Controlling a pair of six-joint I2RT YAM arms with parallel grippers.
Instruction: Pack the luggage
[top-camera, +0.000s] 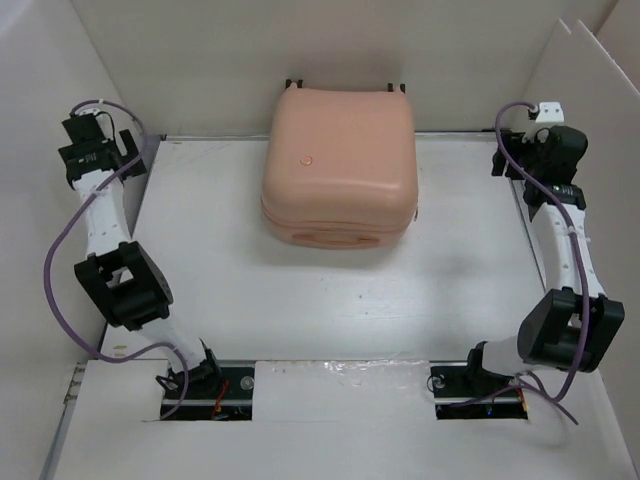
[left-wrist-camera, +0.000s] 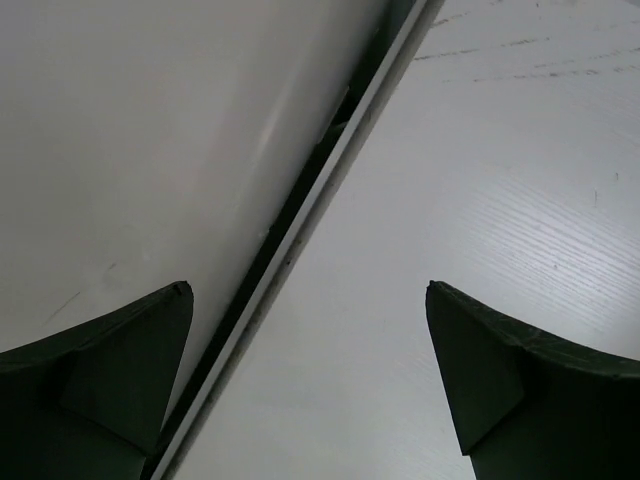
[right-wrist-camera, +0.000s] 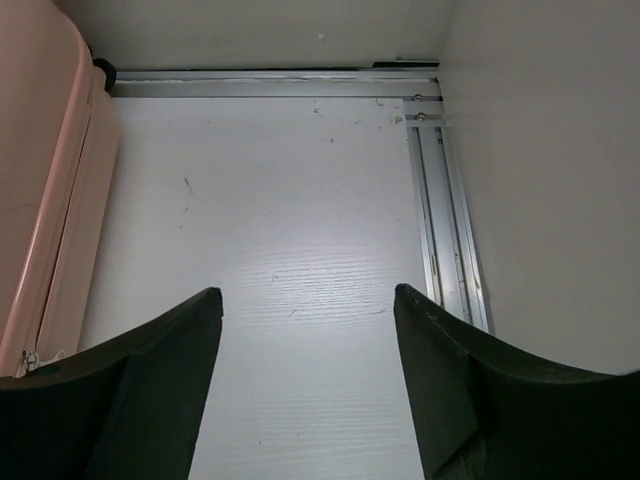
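Note:
The luggage (top-camera: 340, 165) is a salmon-pink hard-shell suitcase, lying closed at the back centre of the white table (top-camera: 300, 300). Its side also shows at the left edge of the right wrist view as the luggage (right-wrist-camera: 40, 180). My left gripper (top-camera: 100, 140) hangs at the far left by the side wall, well away from the case. In its wrist view the left gripper (left-wrist-camera: 308, 287) is open, with only bare table and wall between the fingers. My right gripper (top-camera: 540, 150) is at the far right. In its own view the right gripper (right-wrist-camera: 307, 291) is open over bare table.
White walls enclose the table at the left, back and right. An aluminium rail (right-wrist-camera: 445, 220) runs along the table's right edge and another along the back. A dark gap (left-wrist-camera: 300, 210) separates table and left wall. Purple cables (top-camera: 55, 260) loop beside both arms.

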